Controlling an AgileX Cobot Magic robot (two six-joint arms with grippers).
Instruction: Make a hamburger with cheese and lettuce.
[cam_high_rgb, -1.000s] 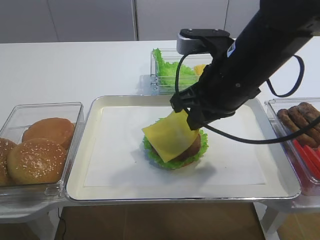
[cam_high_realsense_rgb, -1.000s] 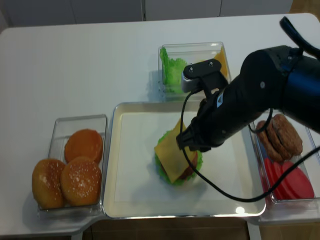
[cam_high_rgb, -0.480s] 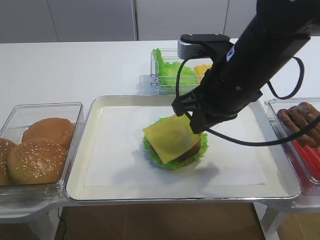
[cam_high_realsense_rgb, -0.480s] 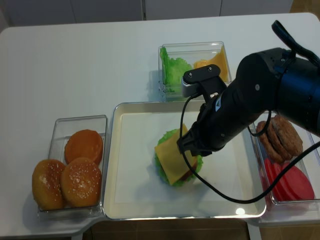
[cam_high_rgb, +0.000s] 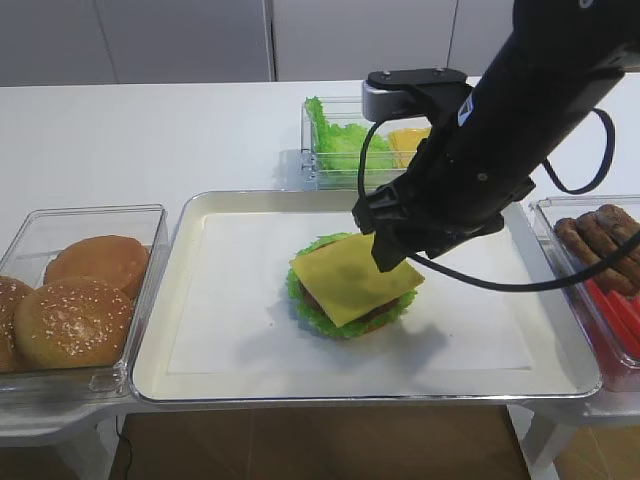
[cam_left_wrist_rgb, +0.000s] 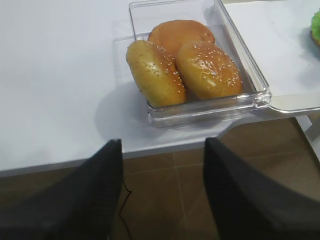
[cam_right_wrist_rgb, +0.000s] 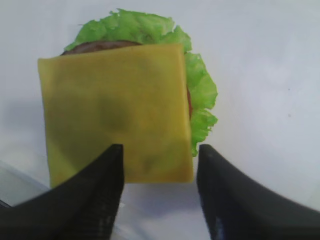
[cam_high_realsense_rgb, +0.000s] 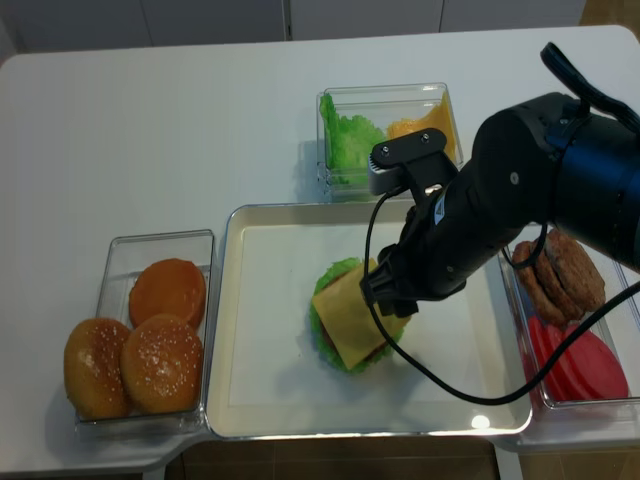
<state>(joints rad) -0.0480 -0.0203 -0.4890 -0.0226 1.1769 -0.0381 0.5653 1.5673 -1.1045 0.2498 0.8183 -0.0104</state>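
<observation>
Now the cheese lies released on the hamburger mid-tray; right gripper open. Next: a sesame bun.

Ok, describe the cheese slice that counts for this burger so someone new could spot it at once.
Start at the big metal tray in the middle of the white table; one burger sits on its paper liner. The cheese is the flat yellow square lying on top of it, corners overhanging the green lettuce. The other yellow slices sit in a clear tub behind the tray.
</observation>
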